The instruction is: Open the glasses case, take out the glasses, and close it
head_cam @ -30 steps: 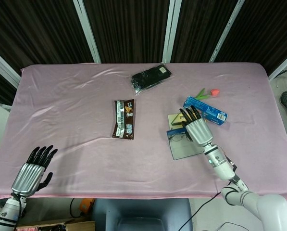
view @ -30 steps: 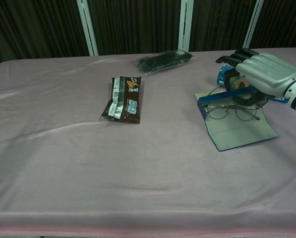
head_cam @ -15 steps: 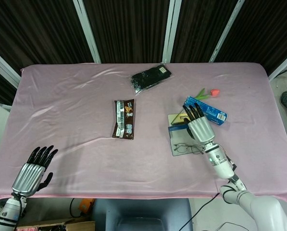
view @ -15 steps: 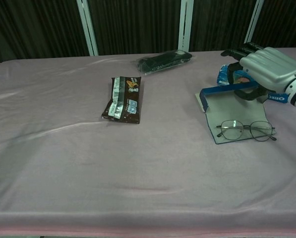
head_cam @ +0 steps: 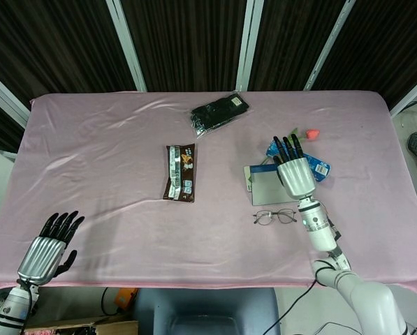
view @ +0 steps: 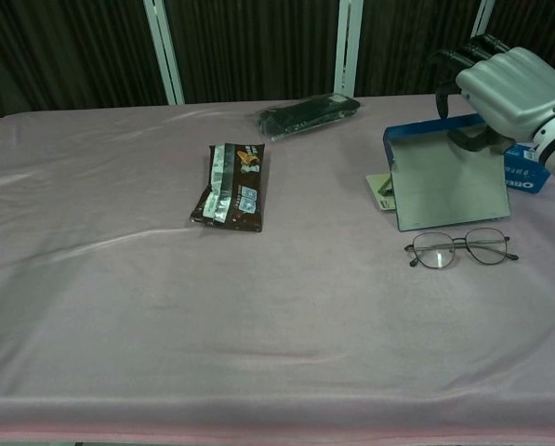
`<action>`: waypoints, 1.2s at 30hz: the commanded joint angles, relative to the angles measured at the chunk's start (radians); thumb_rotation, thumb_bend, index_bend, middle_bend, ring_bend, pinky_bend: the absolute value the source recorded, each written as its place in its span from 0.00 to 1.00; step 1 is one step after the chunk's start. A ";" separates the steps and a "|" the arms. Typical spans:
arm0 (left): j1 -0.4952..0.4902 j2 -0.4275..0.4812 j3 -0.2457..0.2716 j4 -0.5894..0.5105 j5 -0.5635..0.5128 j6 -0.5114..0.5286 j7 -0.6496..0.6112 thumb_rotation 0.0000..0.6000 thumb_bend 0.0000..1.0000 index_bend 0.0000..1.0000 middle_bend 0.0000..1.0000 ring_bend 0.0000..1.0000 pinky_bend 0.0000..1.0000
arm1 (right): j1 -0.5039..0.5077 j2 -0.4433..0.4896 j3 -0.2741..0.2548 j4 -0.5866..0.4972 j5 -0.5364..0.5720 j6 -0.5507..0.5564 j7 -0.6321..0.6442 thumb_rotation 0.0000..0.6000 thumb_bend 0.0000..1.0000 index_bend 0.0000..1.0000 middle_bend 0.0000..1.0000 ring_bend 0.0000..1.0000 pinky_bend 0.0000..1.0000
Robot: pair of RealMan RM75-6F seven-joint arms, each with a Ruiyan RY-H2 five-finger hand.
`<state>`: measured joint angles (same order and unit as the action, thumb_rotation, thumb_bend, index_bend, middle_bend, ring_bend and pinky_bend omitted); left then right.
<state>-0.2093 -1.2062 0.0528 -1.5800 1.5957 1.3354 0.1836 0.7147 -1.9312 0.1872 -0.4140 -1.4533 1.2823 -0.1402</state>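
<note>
Two hands show, and only the right hand [view: 511, 88] is at work: its fingers [view: 465, 139] are clamped on the upper edge of the glasses case [view: 442, 181], holding the blue-edged flap tilted up off the pink worktop [view: 258, 325]. The left hand [head_cam: 45, 252] hangs at the near left corner, well apart from everything, fingers apart and holding nothing.

The glasses [view: 461, 249] already lie out on the cloth, just in front of the case and apart from it, lenses flat, so what remains, as I judge it, is folding the case shut. The case looks like a flat fold-over sleeve: light, fairly stiff in its panels, hinged along soft creases, so it should close under a gentle push on the raised flap near its free edge. Being light, it may slide on the cloth rather than fold. The thin wire frame of the glasses is fragile and should be kept clear of the falling flap.

A blue biscuit box [head_cam: 318, 167] sits just behind the case, and a snack wrapper [view: 231, 186] lies well to the left.
</note>
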 commanded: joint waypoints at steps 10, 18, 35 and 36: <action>-0.001 -0.008 -0.004 -0.002 -0.018 -0.010 0.022 1.00 0.42 0.00 0.00 0.00 0.00 | 0.061 -0.017 0.051 -0.016 0.093 -0.224 -0.090 1.00 0.51 0.22 0.09 0.07 0.00; 0.000 -0.006 -0.001 -0.007 -0.018 -0.010 0.022 1.00 0.42 0.00 0.00 0.00 0.00 | 0.040 0.088 0.049 -0.200 0.128 -0.291 -0.193 1.00 0.38 0.12 0.02 0.01 0.00; 0.000 -0.006 0.000 -0.008 -0.014 -0.008 0.025 1.00 0.42 0.00 0.00 0.00 0.00 | -0.129 0.461 -0.074 -0.806 0.006 -0.127 -0.212 1.00 0.27 0.31 0.01 0.00 0.00; 0.001 -0.006 0.001 -0.009 -0.012 -0.008 0.026 1.00 0.42 0.00 0.00 0.00 0.00 | -0.139 0.478 -0.085 -0.833 0.000 -0.121 -0.208 1.00 0.27 0.35 0.00 0.00 0.00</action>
<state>-0.2087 -1.2120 0.0538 -1.5889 1.5839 1.3279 0.2092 0.6309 -1.5366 0.1549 -1.1482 -1.4014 1.1033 -0.3553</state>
